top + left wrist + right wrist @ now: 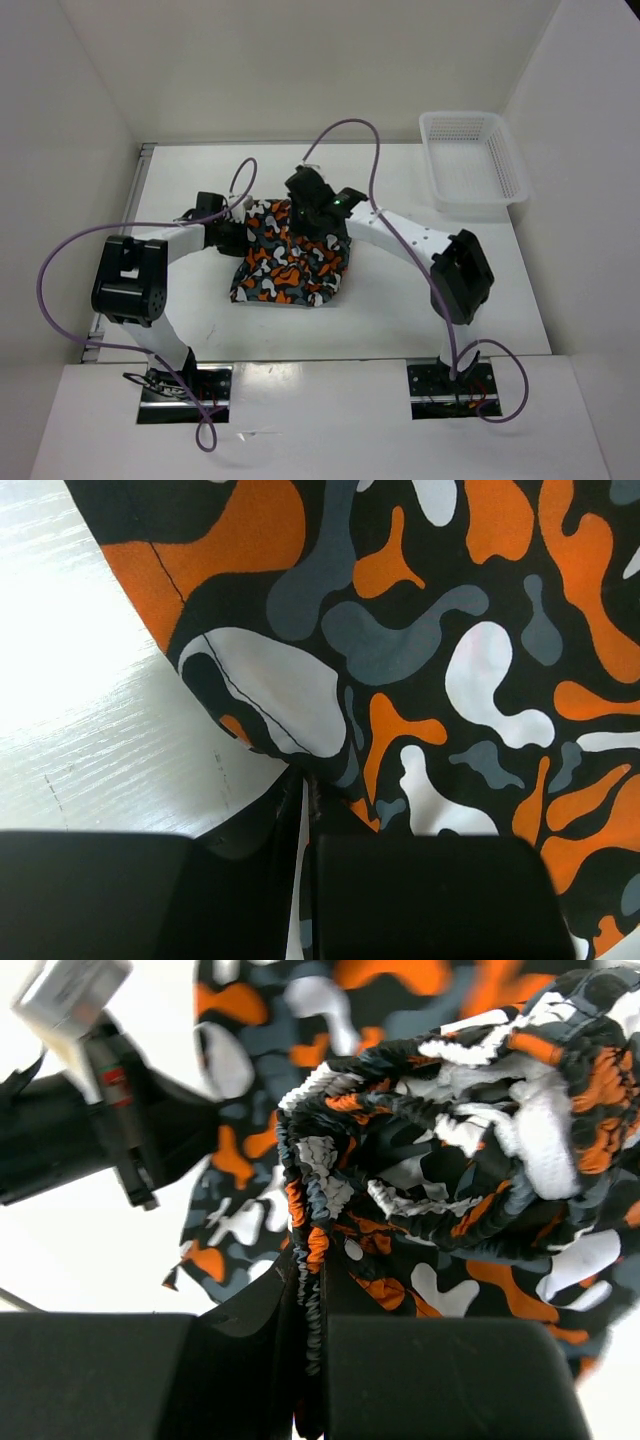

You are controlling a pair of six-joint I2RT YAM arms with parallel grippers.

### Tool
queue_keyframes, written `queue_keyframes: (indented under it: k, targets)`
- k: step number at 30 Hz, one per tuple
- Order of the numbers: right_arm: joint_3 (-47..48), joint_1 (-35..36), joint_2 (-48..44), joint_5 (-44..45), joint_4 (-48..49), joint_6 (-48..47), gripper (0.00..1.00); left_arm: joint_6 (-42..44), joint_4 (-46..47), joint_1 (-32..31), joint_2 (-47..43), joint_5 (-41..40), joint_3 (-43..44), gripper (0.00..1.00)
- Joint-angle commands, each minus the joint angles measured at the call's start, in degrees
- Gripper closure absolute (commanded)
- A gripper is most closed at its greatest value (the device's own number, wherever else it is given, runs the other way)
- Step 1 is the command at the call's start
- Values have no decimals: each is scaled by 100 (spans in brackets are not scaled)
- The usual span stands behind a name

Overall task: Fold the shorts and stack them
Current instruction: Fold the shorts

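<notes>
Left gripper (303, 815): fingers clamped on a hemmed edge of the shorts (430, 660).
Right gripper (312, 1305): fingers clamped on the gathered waistband (310, 1240).
Shorts: spread ahead of the left fingers, bunched just beyond the right fingers.

The left arm (150, 262) and the right arm (420, 245) are extended forward and bent inward toward each other. The left gripper (236, 236) is clamped on an edge of the shorts (290, 268). The right gripper (312, 212) is angled downward and clamped on the same shorts.
</notes>
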Motion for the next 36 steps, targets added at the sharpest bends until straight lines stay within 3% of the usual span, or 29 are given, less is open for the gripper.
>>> queue_keyframes:
  k: [1,21,23,27,29,32,36]
  targets:
    - [669,321,425,174,-147,-288,100,152,-438,-35,271,-135,-13,88]
    - [2234,955,1884,-363,-200,-658,97,152,-544,132,165,-30,110,88]
    - [2366,955,1990,-362,-305,-710,89,152,-597,132,165,-30,110,88]
    - [1815,955,1429,-449,271,-771,44,152,-710,194,51,-30,215,88]
    - [1620,955,1061,-529,467,-772,31,152,-764,246,51,-82,277,88]
    - [1296,955,718,-512,520,-772,25,152,-904,351,-80,-83,426,88]
    - [461,894,-47,-372,819,-632,25,152,-1325,571,-396,-231,698,84]
